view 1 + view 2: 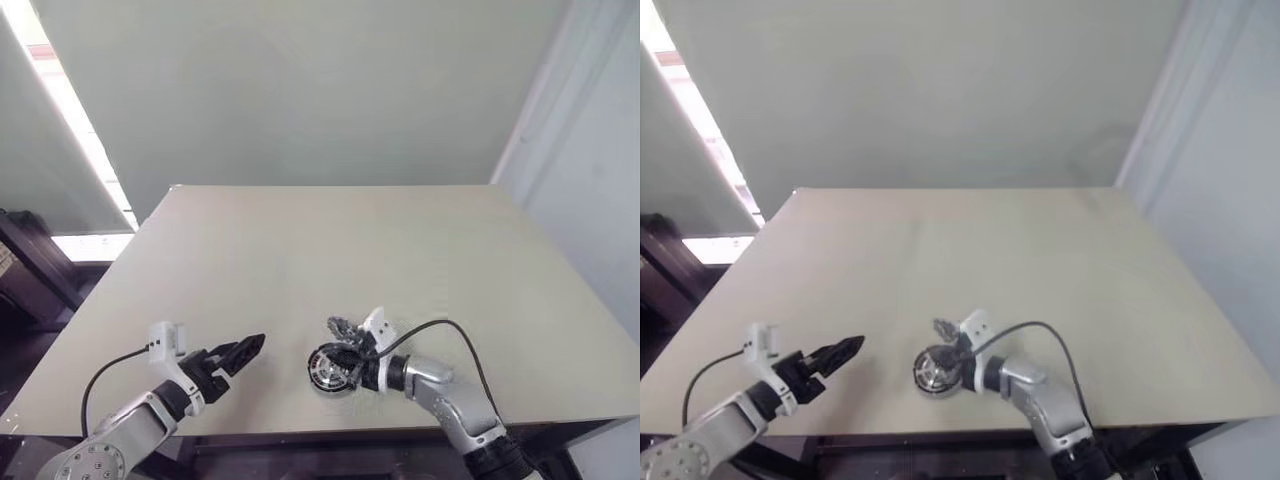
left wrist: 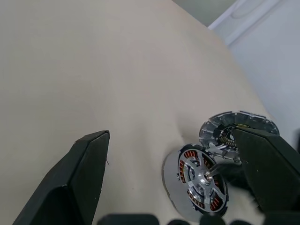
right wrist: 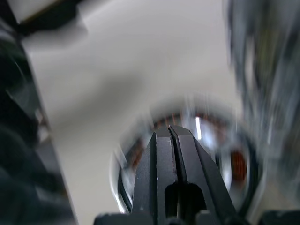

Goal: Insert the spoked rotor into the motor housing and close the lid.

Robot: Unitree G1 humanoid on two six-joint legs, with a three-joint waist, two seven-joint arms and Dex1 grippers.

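I see a beige tabletop (image 1: 330,250); motor housing (image 1: 328,371) and lid (image 2: 236,126) lie touching near its front edge.

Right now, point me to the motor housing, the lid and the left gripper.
motor housing (image 2: 202,177): left wrist view, on the spoked face over the copper windings.
lid (image 2: 220,127): left wrist view, on its grey toothed rim.
left gripper (image 1: 243,351): left eye view, midway between its open fingers.

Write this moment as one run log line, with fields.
left gripper: open, empty | right gripper: shut, over motor housing | lid: beside housing, not on

Matt beige table (image 1: 300,260), shiny metal motor housing (image 2: 199,180) with copper-coloured windings.
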